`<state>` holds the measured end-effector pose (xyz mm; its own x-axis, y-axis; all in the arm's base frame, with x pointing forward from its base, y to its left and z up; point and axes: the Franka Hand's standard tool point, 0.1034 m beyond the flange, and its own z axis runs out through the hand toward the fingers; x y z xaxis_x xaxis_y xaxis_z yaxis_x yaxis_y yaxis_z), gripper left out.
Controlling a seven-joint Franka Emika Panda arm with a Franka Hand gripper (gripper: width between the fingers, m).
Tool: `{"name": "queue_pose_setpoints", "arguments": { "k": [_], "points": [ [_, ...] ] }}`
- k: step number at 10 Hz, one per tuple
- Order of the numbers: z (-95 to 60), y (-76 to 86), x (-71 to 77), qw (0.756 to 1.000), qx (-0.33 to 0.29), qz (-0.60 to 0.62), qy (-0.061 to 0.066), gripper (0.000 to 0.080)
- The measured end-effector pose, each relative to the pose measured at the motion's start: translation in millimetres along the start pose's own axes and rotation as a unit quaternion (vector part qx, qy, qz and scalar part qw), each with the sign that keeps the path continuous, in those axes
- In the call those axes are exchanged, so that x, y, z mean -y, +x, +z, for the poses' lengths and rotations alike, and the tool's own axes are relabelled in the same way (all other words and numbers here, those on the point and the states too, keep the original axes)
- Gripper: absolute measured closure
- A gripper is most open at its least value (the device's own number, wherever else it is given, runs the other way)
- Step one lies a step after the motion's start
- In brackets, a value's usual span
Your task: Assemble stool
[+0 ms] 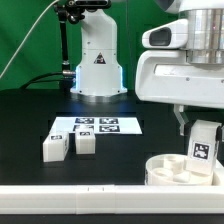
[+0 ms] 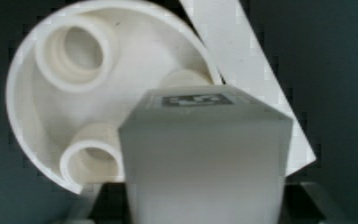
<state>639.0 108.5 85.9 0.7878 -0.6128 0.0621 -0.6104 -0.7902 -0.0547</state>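
Note:
The stool's round white seat (image 1: 170,172) lies at the front of the table, on the exterior view's right. My gripper (image 1: 199,127) hangs just above it, shut on a blocky white leg (image 1: 203,146) that bears a black-and-white tag and stands upright over the seat's rim. In the wrist view the leg (image 2: 202,150) fills the space between the dark fingers (image 2: 108,205) of my gripper (image 2: 206,212). Behind it the seat (image 2: 105,110) shows its underside with two round sockets. Whether the leg's lower end touches the seat is hidden.
Two more white legs (image 1: 55,147) (image 1: 85,143) lie on the black table at the exterior view's left. The marker board (image 1: 97,126) lies behind them. A long white rail (image 1: 80,197) runs along the front edge. The robot's base (image 1: 97,60) stands at the back.

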Motion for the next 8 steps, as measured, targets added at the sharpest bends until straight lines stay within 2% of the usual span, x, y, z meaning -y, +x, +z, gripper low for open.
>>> {"name": "queue_pose_setpoints", "arguments": {
  "k": [4,7,8],
  "points": [
    [1.4,-1.1,1.0,0.985,0.003,0.17,0.013,0.0461],
    [1.9,-4.6,2.1,0.938,0.01,0.345,0.016,0.0461],
    [2.3,-5.4,2.5,0.913,0.017,0.406,0.02,0.0461]
  ]
}}
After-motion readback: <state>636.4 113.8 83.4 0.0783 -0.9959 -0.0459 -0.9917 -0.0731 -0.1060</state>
